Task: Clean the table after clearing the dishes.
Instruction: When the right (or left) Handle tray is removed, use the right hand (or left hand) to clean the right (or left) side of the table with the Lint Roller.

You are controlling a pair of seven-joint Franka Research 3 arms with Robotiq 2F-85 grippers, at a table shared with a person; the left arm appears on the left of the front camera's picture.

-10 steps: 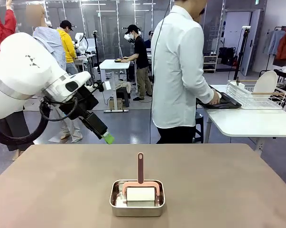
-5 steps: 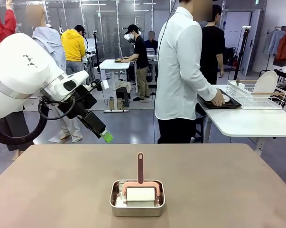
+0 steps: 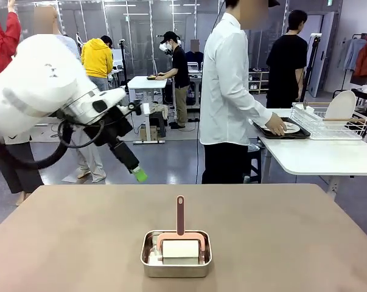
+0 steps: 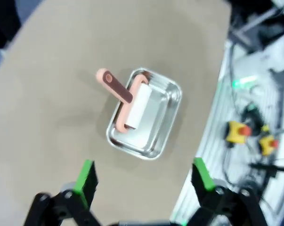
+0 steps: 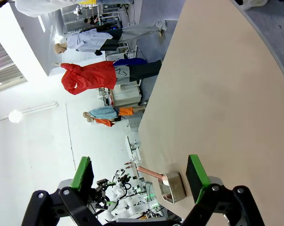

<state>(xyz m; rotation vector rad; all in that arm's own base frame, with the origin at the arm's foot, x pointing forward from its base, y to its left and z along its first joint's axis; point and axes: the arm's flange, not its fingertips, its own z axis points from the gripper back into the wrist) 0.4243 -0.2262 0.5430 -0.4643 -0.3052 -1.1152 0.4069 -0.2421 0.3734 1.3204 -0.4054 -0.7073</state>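
Table (image 4: 57,66) below high, splayed left gripper (image 4: 142,172)

The bench (image 3: 80,243) is plain matte brownish-taupe, unpatterned. The pan (image 3: 171,269) on it is silvery steel; the tool (image 3: 181,243) in it has a salmon-pink frame, white pad and reddish-brown handle. The left claw (image 3: 139,175) is black with bright green pads (the right claw (image 5: 139,173) likewise). The person's shirt (image 3: 229,91) is white, as is the plate (image 3: 291,128) on its dark tray (image 3: 274,135).
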